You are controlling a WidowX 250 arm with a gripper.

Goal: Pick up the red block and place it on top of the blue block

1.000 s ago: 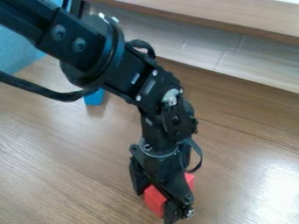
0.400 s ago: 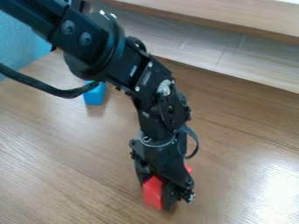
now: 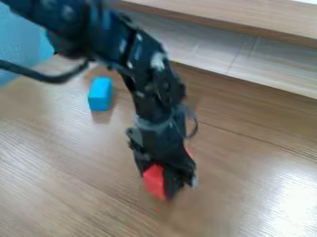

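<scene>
Black arm slanting down from upper left, gripper (image 3: 162,187) pointing down w/ fingers closed on red block (image 3: 154,181), blue block (image 3: 99,94) nr arm.

Bright, pale light falls over the wooden tabletop (image 3: 68,171), throwing a strong whitish glare onto its lower right and fainter, streaky sheen along the grain at the left, while a soft, dim shadow lies at the foot of the blue block (image 3: 99,95). The robot arm (image 3: 151,69) is smeared by motion blur, its edges doubled and its bolts reduced to pale smudges (the red block (image 3: 154,181) is blurred too), whereas the seams of the pale panel (image 3: 210,51) behind are softly drawn but legible.
</scene>
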